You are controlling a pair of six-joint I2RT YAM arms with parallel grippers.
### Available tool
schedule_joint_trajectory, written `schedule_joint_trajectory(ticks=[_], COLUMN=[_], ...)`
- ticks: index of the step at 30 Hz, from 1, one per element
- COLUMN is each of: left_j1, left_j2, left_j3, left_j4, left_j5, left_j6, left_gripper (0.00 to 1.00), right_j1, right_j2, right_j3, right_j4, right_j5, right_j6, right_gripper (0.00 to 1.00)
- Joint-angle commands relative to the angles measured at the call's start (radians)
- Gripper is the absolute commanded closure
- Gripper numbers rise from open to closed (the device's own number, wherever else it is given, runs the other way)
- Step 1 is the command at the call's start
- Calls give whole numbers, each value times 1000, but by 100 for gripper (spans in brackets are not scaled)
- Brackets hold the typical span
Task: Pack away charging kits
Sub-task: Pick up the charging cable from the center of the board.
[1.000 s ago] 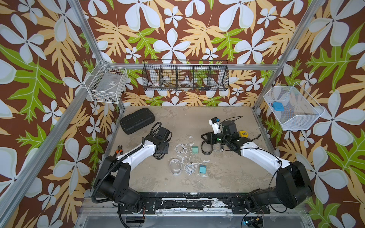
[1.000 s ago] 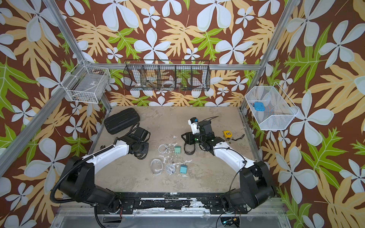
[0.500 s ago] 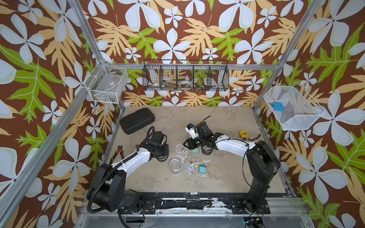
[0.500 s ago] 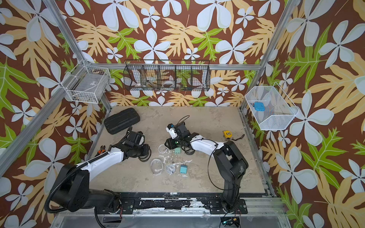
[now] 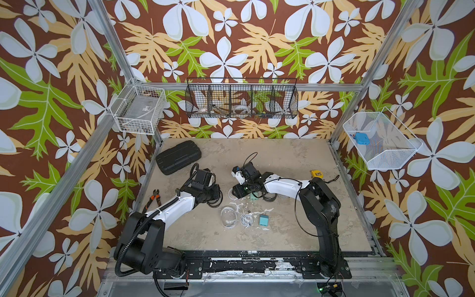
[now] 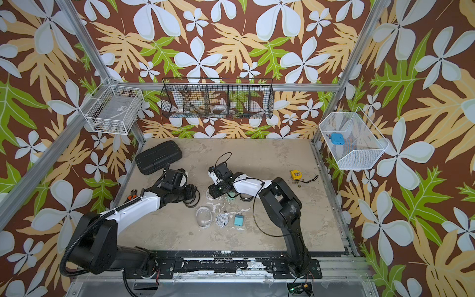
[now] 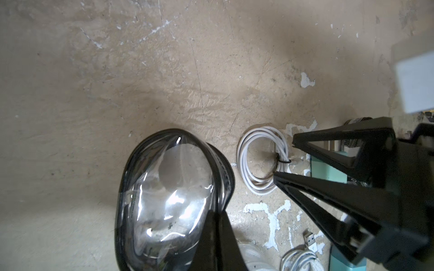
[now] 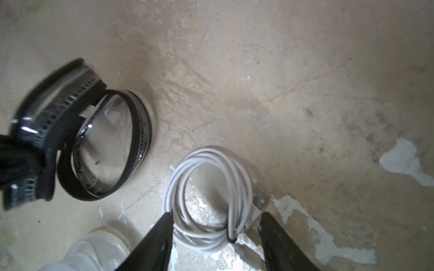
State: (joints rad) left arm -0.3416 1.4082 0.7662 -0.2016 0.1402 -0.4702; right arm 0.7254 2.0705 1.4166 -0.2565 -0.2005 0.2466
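On the left pincer (image 7: pixel 217 219): jaws together, clamped on the black zip rim of the black-rimmed pouch (image 8: pixel 110 145). Zip undone, with one clear half tilted up in that grip and the other half flat on the worktop (image 8: pixel 281 82). Bare worktop seen through the clear wall.

On the right pincer (image 8: pixel 216 215): jaws apart, straddling a coiled white cable (image 8: pixel 211 153) tied with a dark band. One fingertip against the coil, the other just beside the connector end. Cable flat on the worktop, just beside the open pouch and not touching it.

Tucked under the right pincer's wrist in a top view: mint green plug block (image 5: pixel 254 197). Nearer the arm bases than both pincers, in a row and each just apart from the next: clear-rimmed pouch (image 5: pixel 228 216), second coiled cable (image 5: pixel 246 219), teal plug block (image 5: pixel 263 220).

Just beyond the left pincer: black ribbed hard case (image 5: pixel 178 160), shut.

Well apart from both pincers, up on the walls:
- divided black wire basket (image 5: pixel 200 84) holding pale rolls or coils, too small to tell
- white wire basket (image 5: pixel 133 120) with a pale flat box (image 5: pixel 141 108), print too small to read
- white mesh basket (image 5: pixel 385 159) with a bright blue gadget (image 5: pixel 361 138)

Out past the right arm's elbow: yellow tape measure (image 5: pixel 316 174), label unreadable.
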Motion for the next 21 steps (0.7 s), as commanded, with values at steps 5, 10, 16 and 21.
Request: schedule_joint_trajectory(ticks=[5, 10, 16, 21], left_j1=[4, 10, 11, 12], left_j2=[-2, -2, 8, 24], left_j3=[5, 7, 14, 25], left_j4=[34, 34, 43, 48], left_j5=[5, 1, 16, 35], left_j6=[-8, -9, -21, -33], left_gripper=[100, 100, 100, 100], right_j1=[-1, 2, 9, 7], right_j2=[41, 65, 20, -68], right_j3=[18, 9, -27, -46], right_j4=[-46, -51, -28, -21], right_j5=[80, 76, 112, 165], right_j6=[-8, -4, 6, 1], right_gripper=[52, 64, 93, 100])
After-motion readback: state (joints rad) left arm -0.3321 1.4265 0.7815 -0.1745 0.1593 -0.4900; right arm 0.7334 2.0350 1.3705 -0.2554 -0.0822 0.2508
